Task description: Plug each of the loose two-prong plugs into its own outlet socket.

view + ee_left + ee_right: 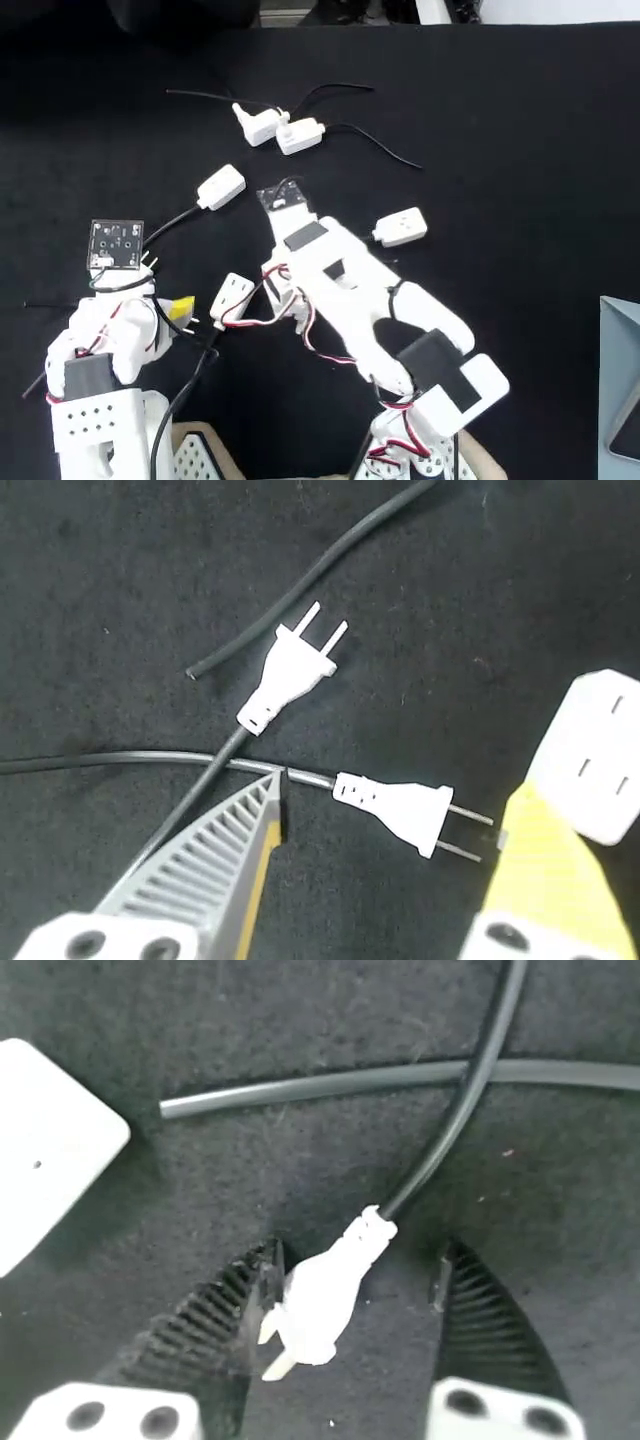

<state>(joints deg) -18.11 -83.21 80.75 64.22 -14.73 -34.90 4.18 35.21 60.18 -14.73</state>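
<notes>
Jaws apart, the right gripper [357, 1260] is set astride a white plug [322, 1298], with crossed cables [450, 1130] just ahead. The left gripper [397, 792] is likewise spread around a second plug [395, 808], near a socket block [590, 755]. Bare black table [520, 130] is left open toward the far edge.

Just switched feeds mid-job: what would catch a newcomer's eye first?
The right end effector straddles a white plug, open, on the black cloth. In the left wrist view a loose plug lies with its cable crossing that of a second plug, near a white socket by the yellow finger.
</notes>
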